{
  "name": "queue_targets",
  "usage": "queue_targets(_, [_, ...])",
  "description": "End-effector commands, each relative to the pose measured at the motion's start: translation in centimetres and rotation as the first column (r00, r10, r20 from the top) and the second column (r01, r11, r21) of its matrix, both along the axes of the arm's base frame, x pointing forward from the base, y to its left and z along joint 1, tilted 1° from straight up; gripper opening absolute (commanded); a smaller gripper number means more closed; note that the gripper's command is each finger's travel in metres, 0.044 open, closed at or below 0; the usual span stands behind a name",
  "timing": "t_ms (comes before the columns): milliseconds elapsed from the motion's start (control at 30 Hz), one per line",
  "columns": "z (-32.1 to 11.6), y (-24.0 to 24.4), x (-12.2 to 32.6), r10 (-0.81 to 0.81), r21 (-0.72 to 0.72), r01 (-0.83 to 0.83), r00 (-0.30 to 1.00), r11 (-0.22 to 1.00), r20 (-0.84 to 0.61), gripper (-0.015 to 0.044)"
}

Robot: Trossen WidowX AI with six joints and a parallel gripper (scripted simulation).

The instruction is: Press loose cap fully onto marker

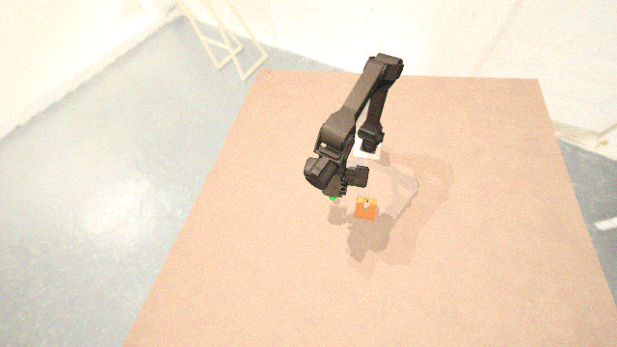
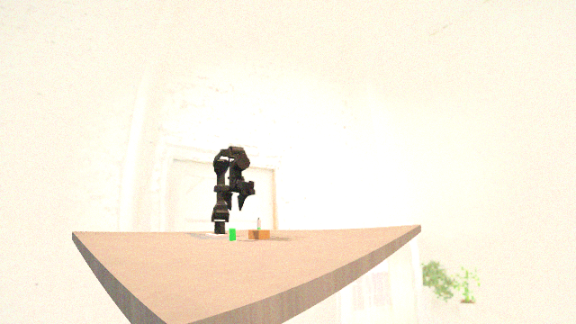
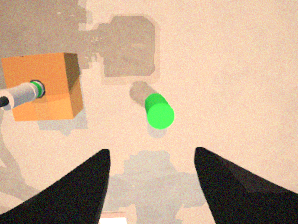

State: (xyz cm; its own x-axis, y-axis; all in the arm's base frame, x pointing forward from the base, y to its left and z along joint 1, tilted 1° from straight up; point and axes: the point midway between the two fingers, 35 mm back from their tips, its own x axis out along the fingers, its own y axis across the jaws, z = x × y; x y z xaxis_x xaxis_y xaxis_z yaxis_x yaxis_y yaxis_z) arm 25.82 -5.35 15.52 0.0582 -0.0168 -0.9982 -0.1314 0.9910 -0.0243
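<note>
The green cap (image 1: 332, 198) (image 2: 232, 234) (image 3: 160, 111) stands upright on the table (image 1: 434, 289) (image 2: 189, 270), just left of the orange holder block (image 1: 365, 211) (image 2: 259, 234) (image 3: 43, 90). The marker (image 1: 366, 203) (image 2: 258, 223) (image 3: 23, 94) stands upright in the block, grey-white with a green ring and a dark tip. My gripper (image 1: 339, 190) (image 2: 235, 207) (image 3: 152, 155) points down and hangs well above the cap. It is partly open with nothing between the fingers. In the top view the gripper hides most of the cap.
The arm's base (image 1: 370, 145) (image 2: 220, 227) stands on a white plate behind the cap and block. A pale wooden frame (image 1: 227, 43) leans on the floor past the table's far left corner. A plant (image 2: 443, 279) stands beyond the table.
</note>
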Motion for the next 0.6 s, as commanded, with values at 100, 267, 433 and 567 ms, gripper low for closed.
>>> queue_targets(100, [-1.7,-1.3,-0.4,0.004,0.021,-0.004,1.000,1.000,-0.025,0.0238])
queue_targets(267, [-4.4,-1.5,-0.1,0.004,0.021,-0.004,1.000,1.000,-0.025,0.0238])
queue_targets(433, [-5.5,-1.5,0.0,0.004,0.020,-0.004,1.000,1.000,-0.025,0.0238])
queue_targets(567, [-5.9,-1.6,0.1,0.004,0.020,-0.004,1.000,1.000,-0.025,0.0238])
